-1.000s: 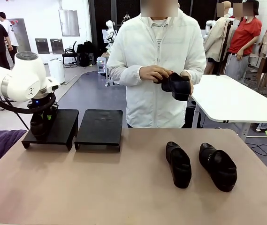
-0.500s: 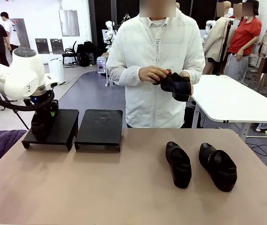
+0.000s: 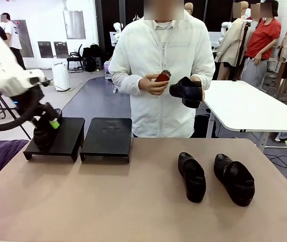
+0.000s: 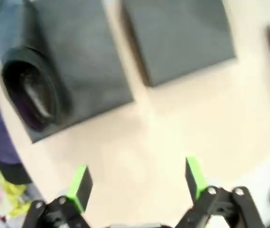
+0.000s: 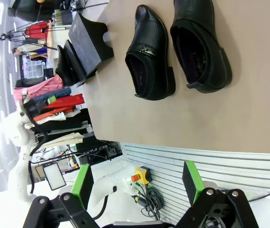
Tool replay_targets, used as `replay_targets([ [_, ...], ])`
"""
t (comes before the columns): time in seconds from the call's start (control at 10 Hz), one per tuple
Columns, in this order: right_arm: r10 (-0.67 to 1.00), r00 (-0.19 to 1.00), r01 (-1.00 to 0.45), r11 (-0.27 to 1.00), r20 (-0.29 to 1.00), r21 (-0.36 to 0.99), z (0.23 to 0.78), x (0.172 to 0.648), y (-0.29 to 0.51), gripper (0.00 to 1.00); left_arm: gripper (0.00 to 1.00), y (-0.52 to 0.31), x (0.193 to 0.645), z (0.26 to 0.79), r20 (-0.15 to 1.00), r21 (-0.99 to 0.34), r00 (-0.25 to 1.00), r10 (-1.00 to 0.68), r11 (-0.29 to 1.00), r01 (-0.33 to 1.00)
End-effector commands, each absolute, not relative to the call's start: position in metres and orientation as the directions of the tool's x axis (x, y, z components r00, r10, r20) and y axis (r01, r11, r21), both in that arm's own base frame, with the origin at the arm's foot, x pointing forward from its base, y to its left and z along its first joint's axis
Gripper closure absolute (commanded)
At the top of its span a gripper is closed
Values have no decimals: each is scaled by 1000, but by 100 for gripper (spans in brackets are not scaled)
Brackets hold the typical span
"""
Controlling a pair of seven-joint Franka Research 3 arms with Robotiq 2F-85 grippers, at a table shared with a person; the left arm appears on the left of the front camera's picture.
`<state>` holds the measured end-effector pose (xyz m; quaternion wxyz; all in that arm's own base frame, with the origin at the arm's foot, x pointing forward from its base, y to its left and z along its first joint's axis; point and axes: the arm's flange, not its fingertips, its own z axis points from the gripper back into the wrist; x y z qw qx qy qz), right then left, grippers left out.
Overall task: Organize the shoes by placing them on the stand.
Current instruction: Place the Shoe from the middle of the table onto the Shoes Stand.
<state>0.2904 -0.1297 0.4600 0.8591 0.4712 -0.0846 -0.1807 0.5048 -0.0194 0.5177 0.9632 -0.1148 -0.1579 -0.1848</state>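
Two shoes [image 3: 192,176] lie on the tabletop [image 3: 108,201] with bare room all around. The right tool [image 5: 135,183] facing them is spread wide, empty. Farther back, one shoe [image 3: 41,135] sits on the stand's left tray [image 3: 67,132]; the left tool [image 4: 137,183] by it is spread wide, empty. The right tray [image 3: 107,135] is bare. A person [image 3: 158,55] holds the last shoe [image 3: 186,92]. I think one is done, three left.
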Motion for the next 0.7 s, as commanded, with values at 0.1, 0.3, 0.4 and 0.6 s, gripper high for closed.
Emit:
replay_targets([
  [0.1,-375,927,217,506,-14,835,462,289,-133,0,0,68,436,506,305,-368,835,-458,752,547],
  [0.3,-375,927,217,506,-14,835,462,289,-133,0,0,121,396,466,436,-667,888,-146,610,428],
  [0.4,-375,927,217,506,-14,835,462,289,-133,0,0,134,381,443,499,-768,866,28,476,427],
  [0.6,-375,927,217,506,-14,835,462,289,-133,0,0,130,382,463,430,-642,881,-196,620,451],
])
